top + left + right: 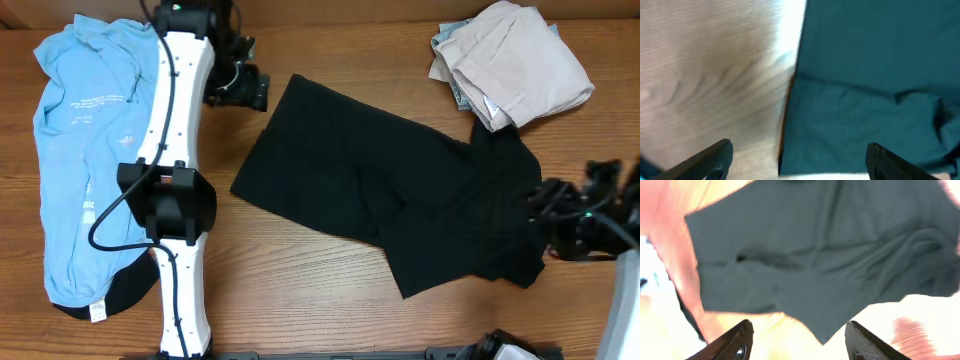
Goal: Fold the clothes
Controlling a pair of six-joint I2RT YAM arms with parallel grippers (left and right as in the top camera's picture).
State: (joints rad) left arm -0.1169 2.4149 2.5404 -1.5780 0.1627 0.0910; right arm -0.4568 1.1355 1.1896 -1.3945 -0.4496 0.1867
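One black garment (400, 190), one light blue T-shirt (85, 130) (a dark edge (120, 295) is peeking out beneath) and one beige heap (515, 60) are lying out; a left arm (178, 110) and a right arm (590, 210) are reaching in.

White left arm (180, 90) with black joints (180, 205) and cable (93, 235).

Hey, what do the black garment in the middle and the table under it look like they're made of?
Black garment: soft matte fabric, probably a cotton-type knit; it lies limp with creases and folded edges.
Table: wood or wood-look laminate, smooth with slight sheen; brown grain lines show, which one is unclear.
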